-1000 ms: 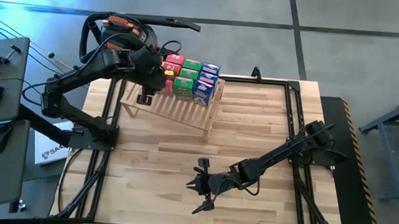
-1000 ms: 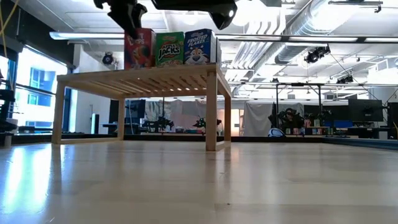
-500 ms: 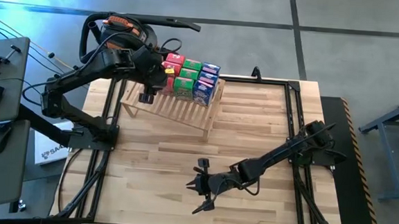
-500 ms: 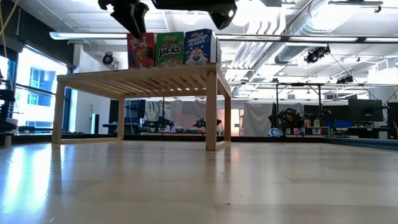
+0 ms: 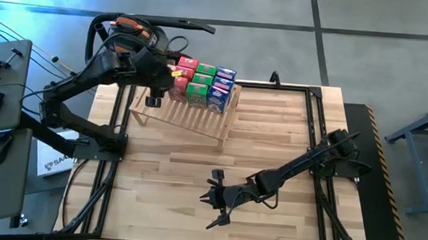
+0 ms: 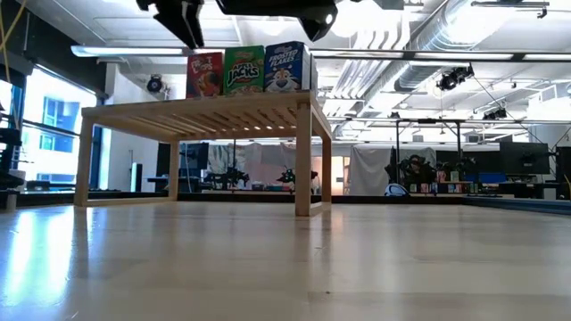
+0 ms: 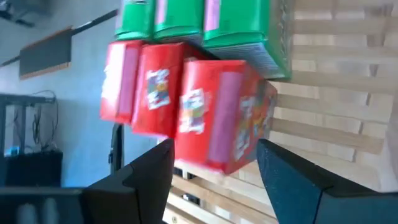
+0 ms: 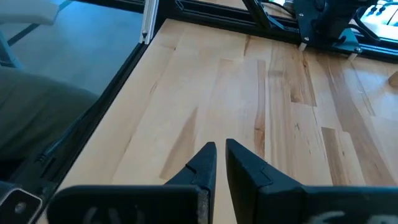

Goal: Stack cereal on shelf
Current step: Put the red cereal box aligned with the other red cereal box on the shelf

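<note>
Red cereal box (image 6: 204,75) now stands free at the row's end on the shelf (image 6: 192,113), beside the green and blue ones; left gripper (image 6: 186,18) has lifted off above it, fingers spread, release looks done; right gripper (image 5: 214,202) waits pressed together, low over the tabletop (image 5: 196,163)

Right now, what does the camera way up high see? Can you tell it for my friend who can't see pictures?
Seen from above, small red, green and blue cereal boxes sit packed together on a slatted wooden shelf at the table's far left. The left gripper, open, hovers beside the red boxes. The right gripper hovers shut low over the bare wooden table.
</note>
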{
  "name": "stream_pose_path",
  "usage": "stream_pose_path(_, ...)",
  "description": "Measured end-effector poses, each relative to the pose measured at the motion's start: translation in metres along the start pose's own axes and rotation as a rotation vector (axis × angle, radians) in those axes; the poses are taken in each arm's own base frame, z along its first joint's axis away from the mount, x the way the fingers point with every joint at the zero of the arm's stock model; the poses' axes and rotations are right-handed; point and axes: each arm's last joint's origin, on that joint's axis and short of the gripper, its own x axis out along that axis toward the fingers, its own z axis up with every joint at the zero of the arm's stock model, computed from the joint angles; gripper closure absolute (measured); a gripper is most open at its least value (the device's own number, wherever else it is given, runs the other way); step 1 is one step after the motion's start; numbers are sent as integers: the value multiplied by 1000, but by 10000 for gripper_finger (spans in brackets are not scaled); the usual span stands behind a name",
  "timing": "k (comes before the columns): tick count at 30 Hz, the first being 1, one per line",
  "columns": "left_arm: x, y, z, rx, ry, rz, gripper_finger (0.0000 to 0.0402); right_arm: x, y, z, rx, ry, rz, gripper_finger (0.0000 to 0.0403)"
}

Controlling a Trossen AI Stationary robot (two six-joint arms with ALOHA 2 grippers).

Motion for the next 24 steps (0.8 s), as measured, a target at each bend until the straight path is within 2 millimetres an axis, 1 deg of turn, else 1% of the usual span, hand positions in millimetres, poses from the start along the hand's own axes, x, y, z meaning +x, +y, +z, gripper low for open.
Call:
stream_pose_path(2,-10,0,-5,-44,-23,16,193,-1,-2,1,-16,5,5,379)
stream_pose_path(5,-26,-3,-13,-144,-100,-9,214,-6,-5,5,-37,8,9,379)
stream_pose_path(7,-31,-7,-20,-225,-147,-35,232,-13,-7,8,-58,12,3,379)
stream_pose_path(9,-29,-13,-31,-285,-156,-17,251,-21,-9,12,-76,24,-6,379)
stream_pose_path(12,-19,-22,-47,-380,-188,39,277,-36,-13,20,-108,25,-36,379)
stream_pose_path(15,-1,-35,-61,-442,-208,82,300,-47,-16,25,-115,28,-57,379)
stream_pose_path(18,15,-44,-71,-519,-265,149,314,-53,-18,27,-128,39,-62,379)
stream_pose_path(21,31,-52,-79,-551,-278,183,321,-55,-18,28,-133,37,-68,379)
stream_pose_path(24,42,-55,-79,-562,-316,207,323,-55,-18,27,-141,40,-68,379)
